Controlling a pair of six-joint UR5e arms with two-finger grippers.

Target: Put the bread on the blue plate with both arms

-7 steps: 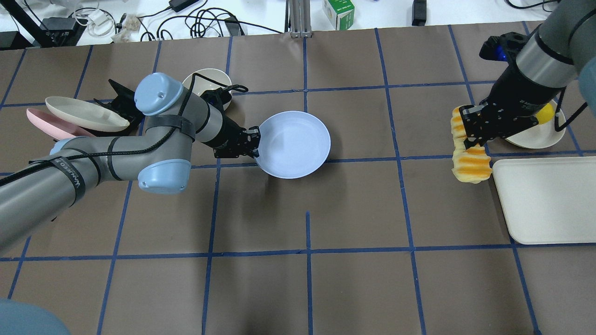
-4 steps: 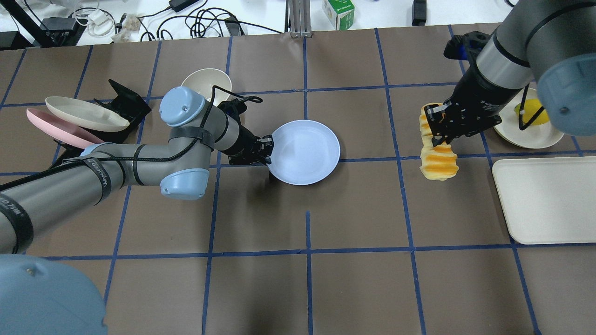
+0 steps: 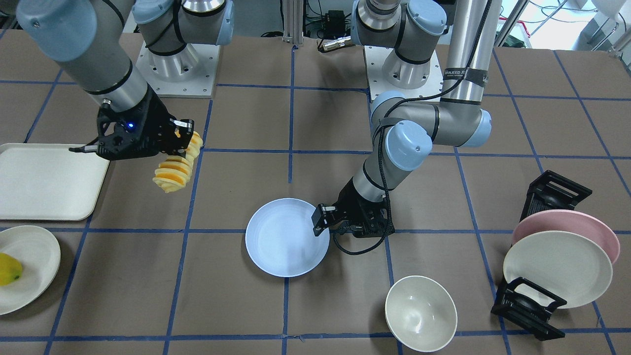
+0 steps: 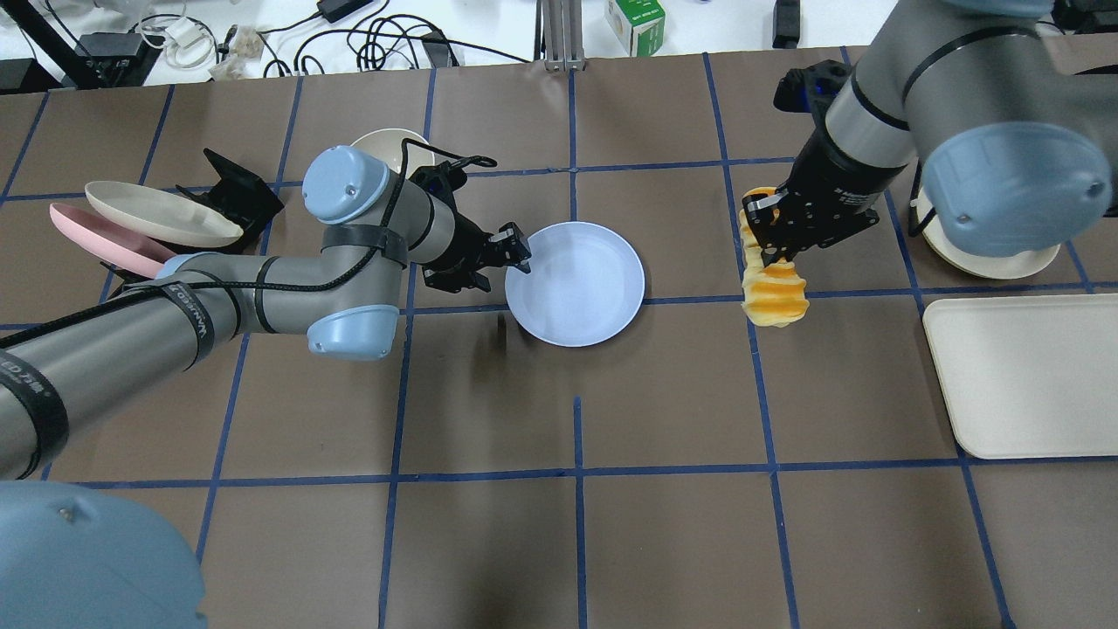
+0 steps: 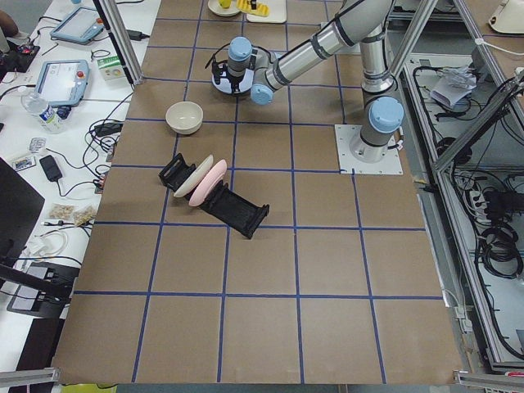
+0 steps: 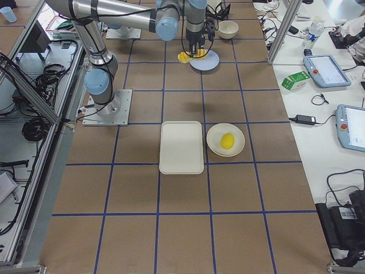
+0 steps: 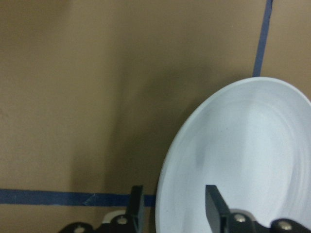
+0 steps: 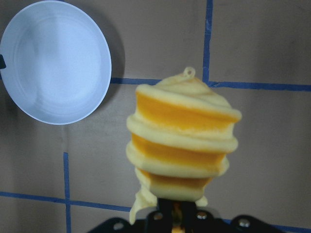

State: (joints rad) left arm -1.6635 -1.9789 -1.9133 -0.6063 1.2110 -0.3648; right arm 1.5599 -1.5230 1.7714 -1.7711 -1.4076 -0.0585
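Note:
The blue plate point(image 4: 576, 293) lies flat on the brown table near the middle; it also shows in the front view point(image 3: 281, 241) and the right wrist view point(image 8: 56, 63). My left gripper point(image 4: 507, 260) is open at the plate's left rim. In the left wrist view point(image 7: 172, 204) one finger is outside the rim and one is over the plate point(image 7: 243, 160). My right gripper point(image 4: 777, 245) is shut on the top end of the bread point(image 4: 773, 299). The ridged orange-and-yellow loaf hangs above the table to the right of the plate, apart from it point(image 3: 172, 176) point(image 8: 182, 141).
A cream bowl point(image 3: 419, 313) stands beside my left arm. A black rack holds a pink plate and a cream plate point(image 3: 562, 259) at the far left. A cream tray point(image 4: 1022, 376) and a cream plate with a yellow fruit point(image 3: 9, 268) are at the right.
My right arm has carried the bread leftward toward the blue plate. My left arm slid the plate a little to the right, and its gripper now stands open at the rim.

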